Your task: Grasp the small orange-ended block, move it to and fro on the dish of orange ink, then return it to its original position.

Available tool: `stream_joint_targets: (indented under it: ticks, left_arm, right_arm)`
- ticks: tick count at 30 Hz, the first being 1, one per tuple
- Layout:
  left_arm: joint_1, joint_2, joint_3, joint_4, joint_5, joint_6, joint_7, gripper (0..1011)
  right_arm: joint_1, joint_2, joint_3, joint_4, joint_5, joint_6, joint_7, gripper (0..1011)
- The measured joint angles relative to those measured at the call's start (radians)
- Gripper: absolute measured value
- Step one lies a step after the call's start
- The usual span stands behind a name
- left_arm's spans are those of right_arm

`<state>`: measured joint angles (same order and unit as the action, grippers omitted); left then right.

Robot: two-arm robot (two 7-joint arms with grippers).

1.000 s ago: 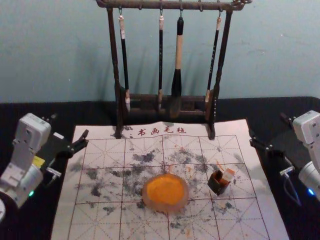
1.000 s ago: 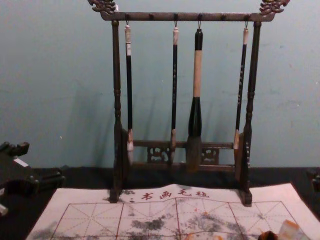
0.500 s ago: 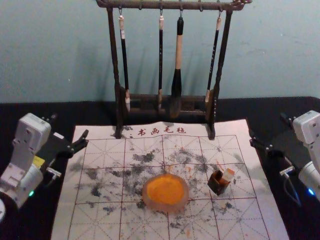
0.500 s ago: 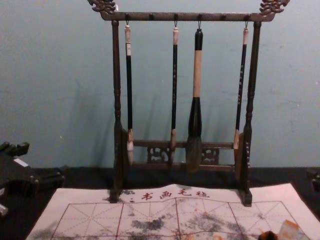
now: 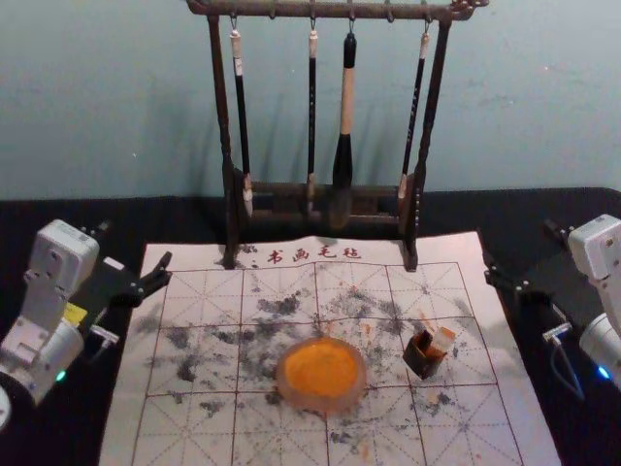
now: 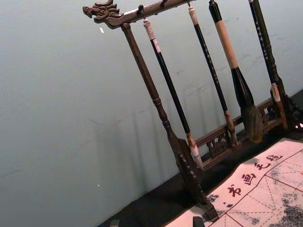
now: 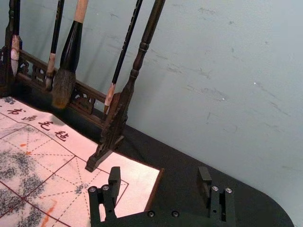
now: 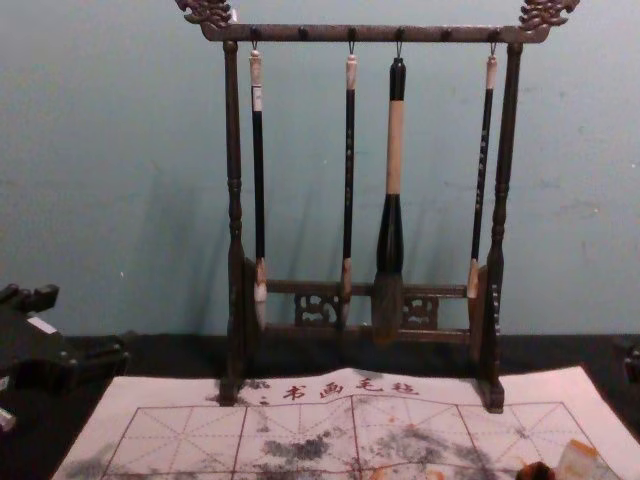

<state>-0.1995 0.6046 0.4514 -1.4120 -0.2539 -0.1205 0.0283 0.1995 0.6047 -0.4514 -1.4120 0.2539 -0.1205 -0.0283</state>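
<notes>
Find the small orange-ended block (image 5: 443, 339) tilted at the small dark box (image 5: 423, 357), inside or merely leaning, hard to tell which, to the right of the dish of orange ink (image 5: 322, 374) and apart from it. See the right gripper (image 7: 159, 176) wide and empty near the right edge of the mat (image 5: 189, 447); see the left gripper (image 5: 136, 243) likewise spread, idle near the left edge. Judge the reach as the next step, probably for the right arm. Beware of closing off-centre, likely to pinch block and box together or topple both. Beware, too, of pressing hard, liable to shove the dish; of sweeping wide, apt to smear ink. On return, guard against missing the box through a slip in the grip.
</notes>
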Motion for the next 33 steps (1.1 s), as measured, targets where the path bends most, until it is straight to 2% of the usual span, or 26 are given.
stream_joint_targets:
  ticks: [15,19,24,29,33]
  left_arm:
    - [0.000,0.000,0.000,0.000,0.000,0.000,0.000,1001]
    - [0.000,0.000,0.000,0.000,0.000,0.000,0.000,1001]
    - [0.000,0.000,0.000,0.000,0.000,0.000,0.000,1001]
    - [0.000,0.000,0.000,0.000,0.000,0.000,0.000,1001]
    - [0.000,0.000,0.000,0.000,0.000,0.000,0.000,1001]
  right_arm:
    - [0.000,0.000,0.000,0.000,0.000,0.000,0.000,1000]
    - [0.000,-0.003,0.004,0.002,-0.012,-0.015,0.009,1000]
    - [-0.008,-0.005,0.021,-0.002,-0.014,-0.046,0.039,1000]
    - [-0.028,0.004,0.042,-0.026,0.008,-0.071,0.073,1000]
    - [-0.068,0.034,0.062,-0.077,0.037,-0.105,0.131,1000]
